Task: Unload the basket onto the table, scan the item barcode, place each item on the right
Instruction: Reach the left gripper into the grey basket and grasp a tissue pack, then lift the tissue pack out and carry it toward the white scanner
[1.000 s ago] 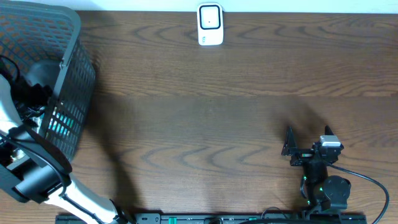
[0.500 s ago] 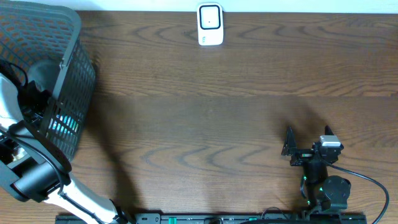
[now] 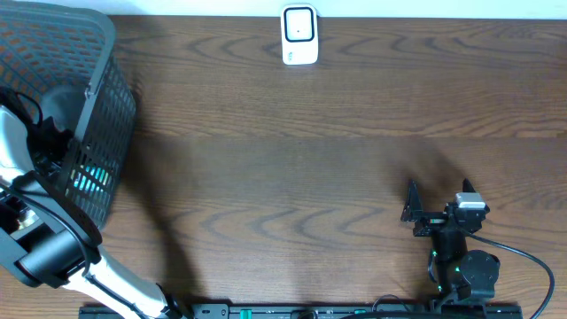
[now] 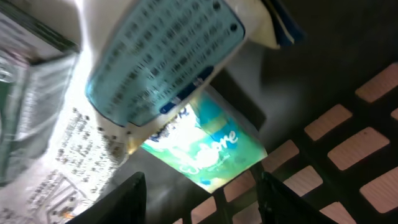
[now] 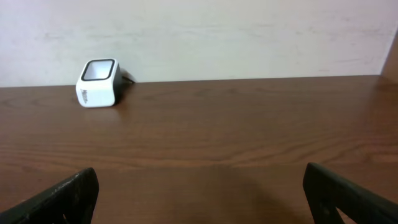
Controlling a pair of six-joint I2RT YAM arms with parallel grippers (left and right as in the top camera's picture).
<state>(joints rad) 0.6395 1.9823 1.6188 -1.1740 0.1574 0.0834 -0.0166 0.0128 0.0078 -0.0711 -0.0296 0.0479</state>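
Overhead and wrist notes: left arm settling inside the basket

Overhead, we are seeing the left arm (image 3: 49, 257) reaching into the black mesh basket (image 3: 99, 62), which is sitting at the far-left corner of the tabletop (image 3: 310, 159). Against the frame from a second back, the arm's upper links are sitting a touch lower and deeper in the basket. Over the last half second the left gripper is still shifting slightly. We are reading that as the reach ending and the grasp beginning.

In the left wrist view, the left gripper (image 4: 202, 202) is hanging over a jumble of goods. Its fingers are standing apart, one on each side of the near corner of a green pack (image 4: 208, 152). We cannot tell whether the pads are pressing on it. A teal packet (image 4: 161, 56) is lying partly over the green pack, and a white printed wrapper (image 4: 68, 155) is lying beside both.

We are judging the green pack to be the item for scanning. It is lying low in the basket, not lifted.

The scanner (image 3: 299, 35) is standing at the middle of the far edge, well apart from the basket. The right gripper (image 3: 438, 188) is waiting by the near-right corner, jaws wide apart and empty, unchanged across the frames.

Nothing is scanned yet: the lift, the carry and the barcode facing are all remaining. The overlapping teal packet may be coming along on the lift.
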